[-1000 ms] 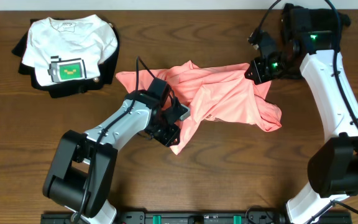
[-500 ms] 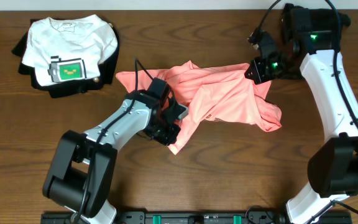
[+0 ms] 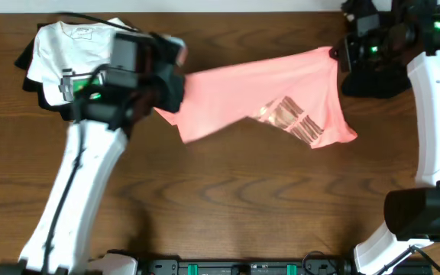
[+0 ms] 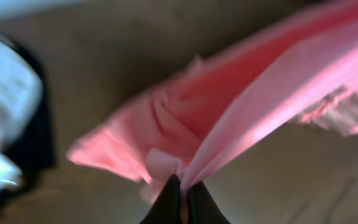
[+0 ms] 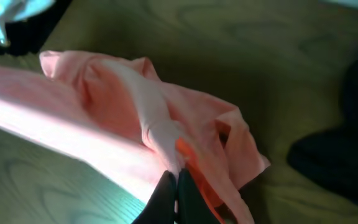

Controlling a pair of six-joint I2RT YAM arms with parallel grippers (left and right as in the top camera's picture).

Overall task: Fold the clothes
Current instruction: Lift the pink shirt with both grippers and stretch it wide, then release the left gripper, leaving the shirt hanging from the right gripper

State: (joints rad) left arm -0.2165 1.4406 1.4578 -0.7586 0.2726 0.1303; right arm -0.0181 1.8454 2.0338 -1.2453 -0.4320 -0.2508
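- Table (image 3: 228, 198): bare wood across the middle, so I've got room to lay the cloth down.
- Pink T-shirt (image 3: 243, 95): strung in the air btwn both arms, over the far half of the table. The top edge is pulled fairly straight and the rest hangs below it. It's thin, soft and light w/ no stiffness, so I'd expect it to sag and bunch wherever it isn't tensioned. Best holds are the corners or shoulder seams, w/ a doubled layer in the pinch so it can't slip out.
- White tee (image 3: 82, 46): already folded, on a dark garment (image 3: 33, 57) at the far left corner, apart from the pink one.
- Print (image 3: 292, 122): dark stripes toward the right end, facing up.
- Left claw (image 4: 180, 193): tips pressed together on a gathered bit of pink fabric.
- Right claw (image 5: 174, 183): also pinched tight on a pink fold at the right end.
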